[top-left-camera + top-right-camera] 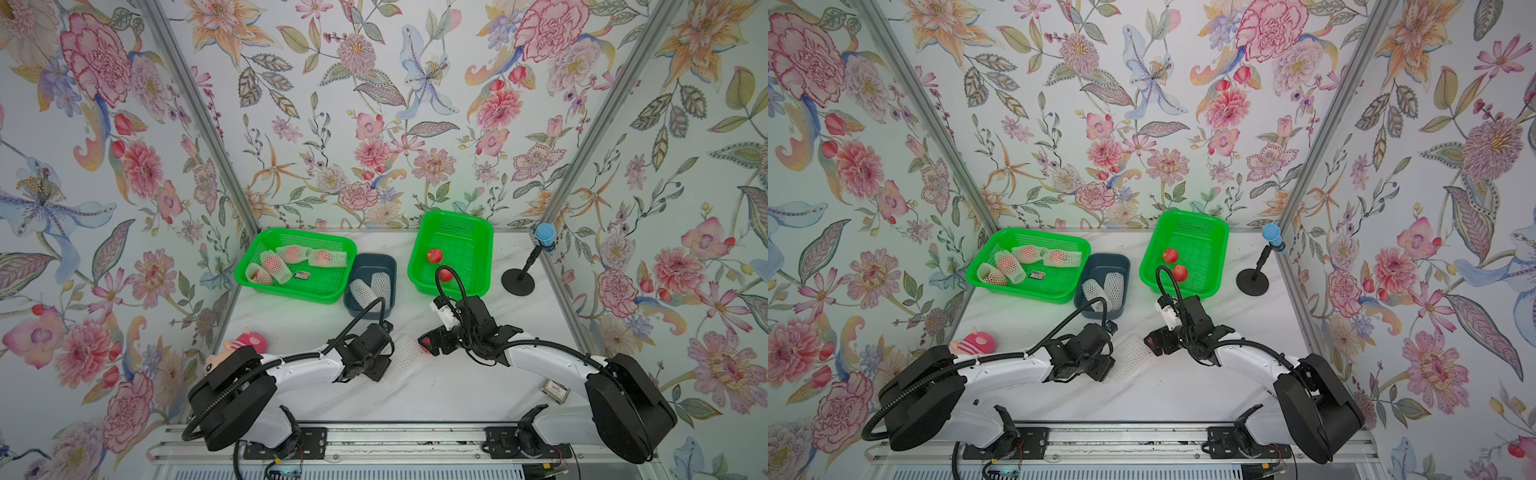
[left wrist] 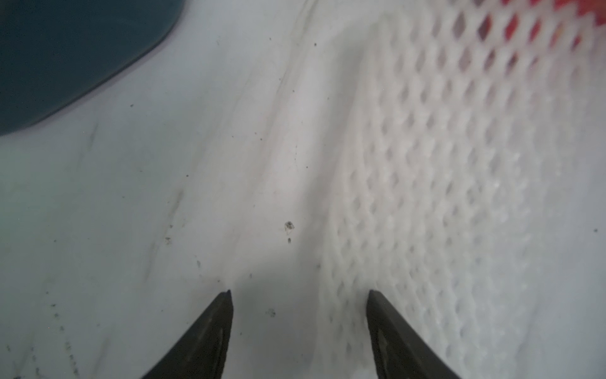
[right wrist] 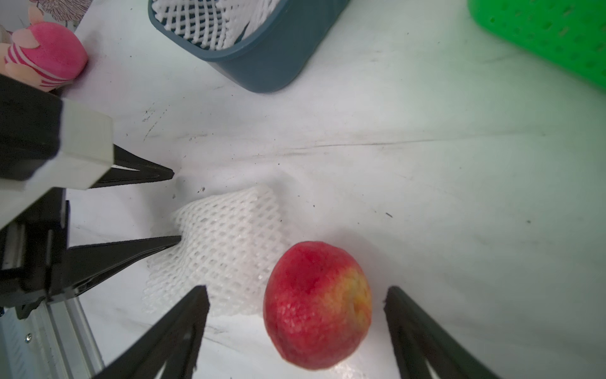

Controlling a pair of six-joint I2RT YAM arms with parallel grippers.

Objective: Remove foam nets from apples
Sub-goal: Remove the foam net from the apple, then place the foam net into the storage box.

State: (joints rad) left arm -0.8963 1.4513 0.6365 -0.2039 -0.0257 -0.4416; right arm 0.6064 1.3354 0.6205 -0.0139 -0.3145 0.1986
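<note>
The foam net [image 3: 226, 252] is white, soft open-mesh foam, matt. The apple [image 3: 316, 305] has smooth red skin with a faint sheen. The table [image 3: 426, 164] is smooth white marble-look, speckled with dirt. The green basket [image 3: 541, 36] is perforated plastic; the blue bin [image 3: 269, 62] smooth matt plastic; the plush toy [image 3: 49, 62] fuzzy cloth.

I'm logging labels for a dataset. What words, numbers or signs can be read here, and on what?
Small black tag in the left green basket: print too small to read.
Card on the table beside the right arm: blurred, unreadable.
Nothing else legible.
</note>
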